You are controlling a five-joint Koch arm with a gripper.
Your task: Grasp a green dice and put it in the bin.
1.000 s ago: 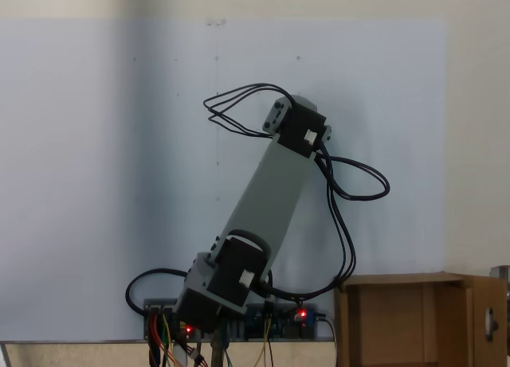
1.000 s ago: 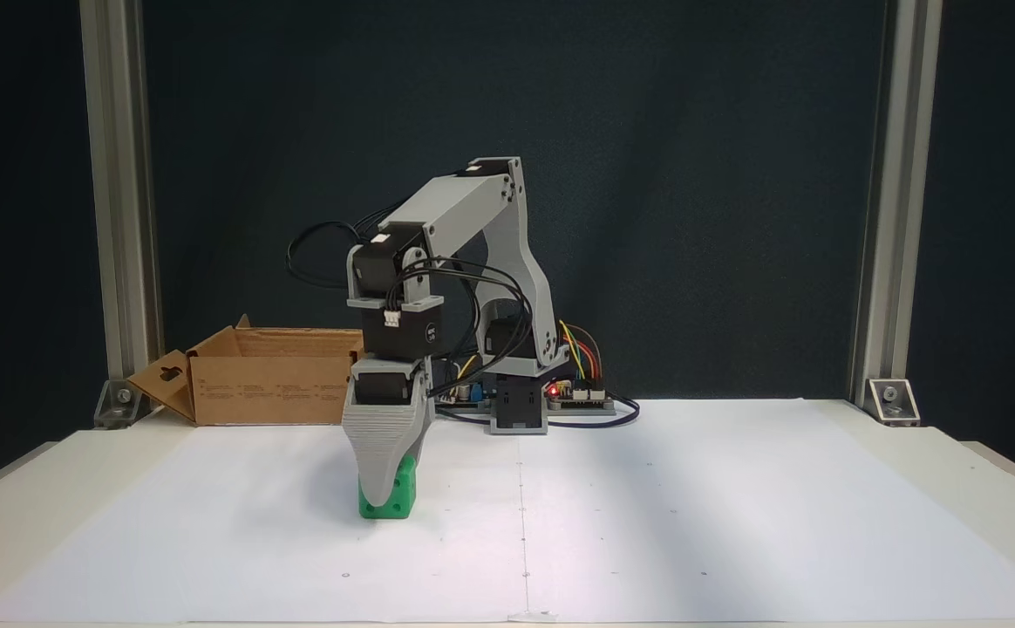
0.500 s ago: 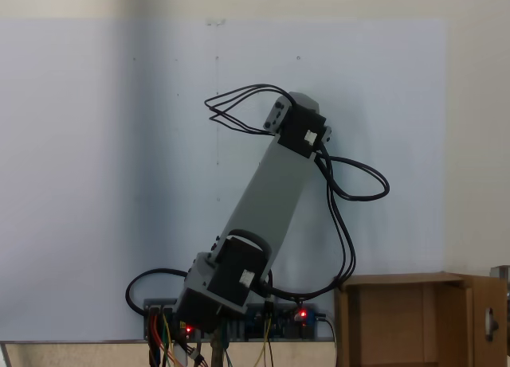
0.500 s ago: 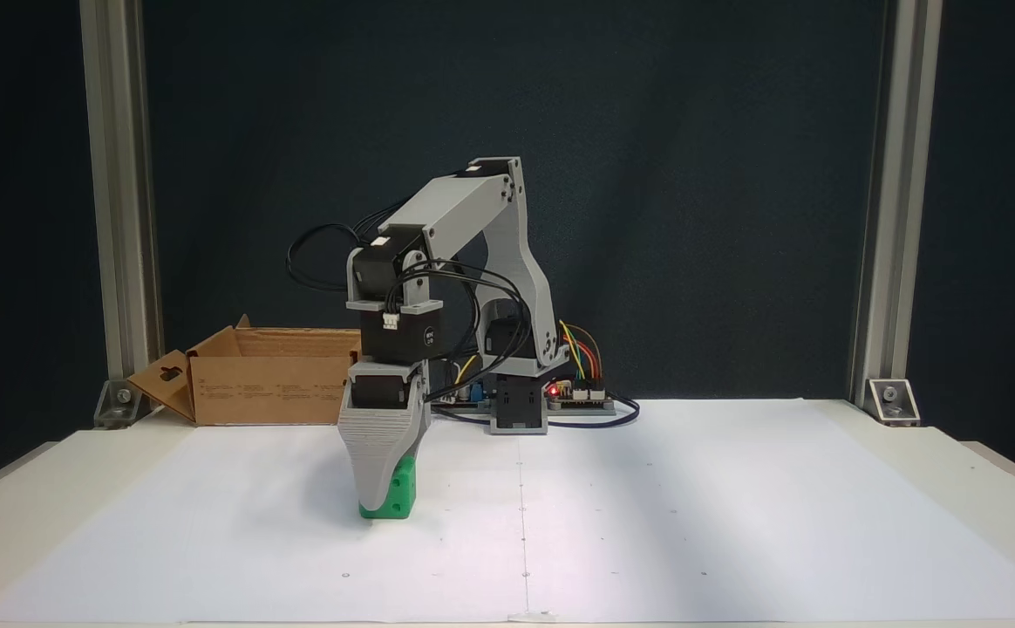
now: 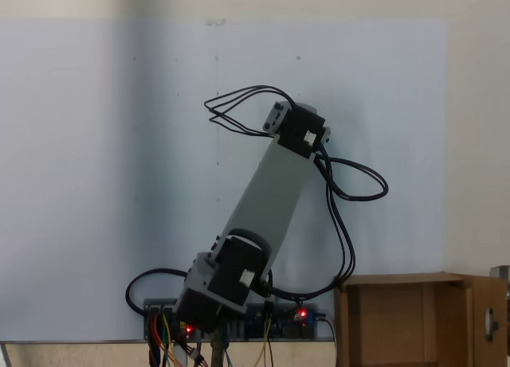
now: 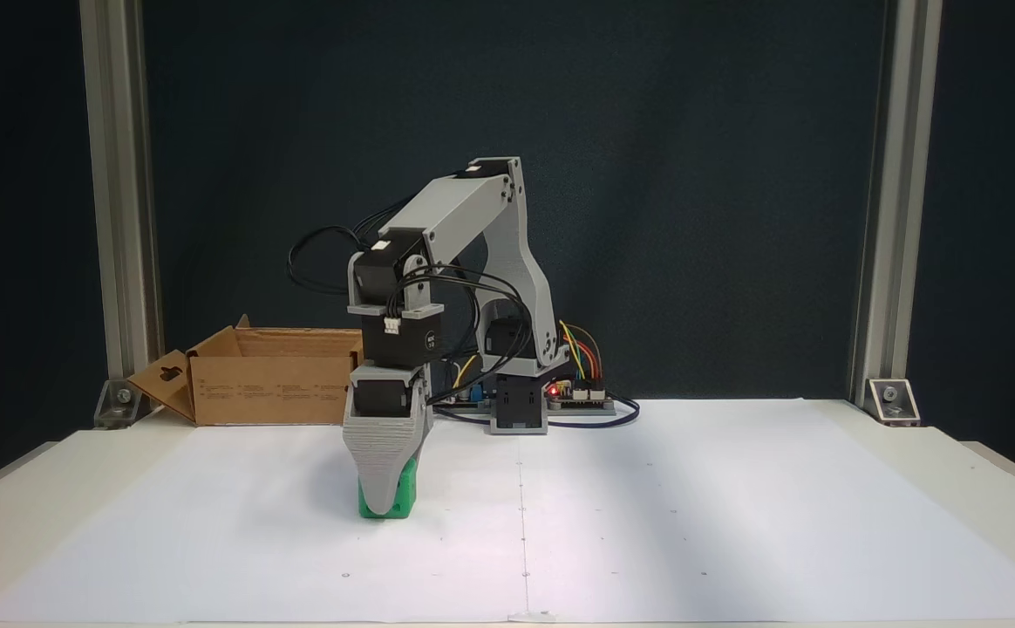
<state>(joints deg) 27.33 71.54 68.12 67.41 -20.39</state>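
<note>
The green dice [image 6: 404, 494] rests on the white paper, left of the table's middle. My gripper [image 6: 383, 506] points straight down onto it, and the broad grey front jaw covers most of the cube. The second jaw lies behind the first, so whether the jaws press the dice is unclear. The bin [image 6: 263, 387], an open brown cardboard box, stands at the back left behind the arm; in a fixed view from above it shows at the lower right [image 5: 414, 319]. That view has the grey upper arm [image 5: 271, 192] running over the paper and hiding the gripper beneath it.
The arm's base and a controller board with coloured wires and a red light [image 6: 577, 392] sit at the back centre. Aluminium posts [image 6: 119, 218] [image 6: 895, 218] stand at both back corners. White paper [image 6: 691, 506] covers the table to the right of the gripper.
The wrist has shifted and turned slightly, and the grey jaw now covers more of the dice. The dice stays at the same spot on the paper.
</note>
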